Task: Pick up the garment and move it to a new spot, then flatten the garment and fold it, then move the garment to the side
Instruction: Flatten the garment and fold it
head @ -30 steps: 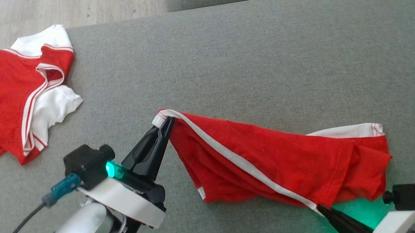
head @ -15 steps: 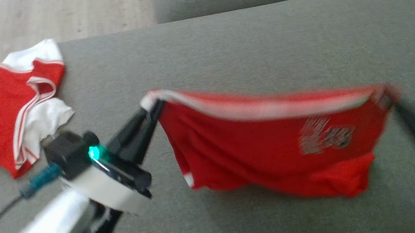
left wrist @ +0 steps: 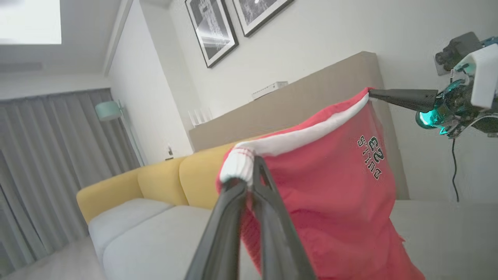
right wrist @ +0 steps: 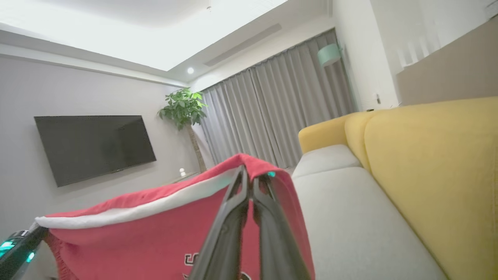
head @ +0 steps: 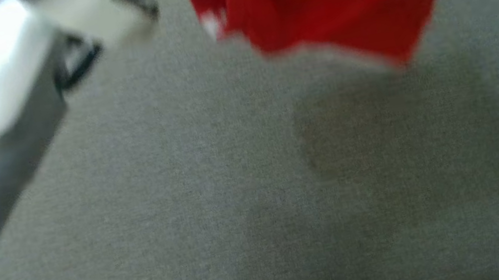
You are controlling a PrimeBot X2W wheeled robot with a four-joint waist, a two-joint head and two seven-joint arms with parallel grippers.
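High above the grey cushion (head: 220, 205), the red garment (left wrist: 330, 194) hangs stretched along its white waistband, with the left pincer (left wrist: 249, 175) clamped on one end and the right pincer (right wrist: 251, 177) clamped on the other.

We are observing the left gripper (left wrist: 249, 174) rising from the bottom edge, its two dark fingers pressing together on the white waistband at one corner of the red garment (left wrist: 330, 194). The waistband is running taut up and across to the right gripper (left wrist: 372, 93), which is pinching the opposite corner with its fingers meeting in one dark point. The garment is hanging between the two, clear of any surface, with dark lettering (left wrist: 371, 155) showing near its far side. Behind it we are noting a yellow-and-grey sofa (left wrist: 148, 202), a beige panel (left wrist: 311, 97), grey curtains (left wrist: 46, 171) and framed pictures (left wrist: 212, 29) on the wall.
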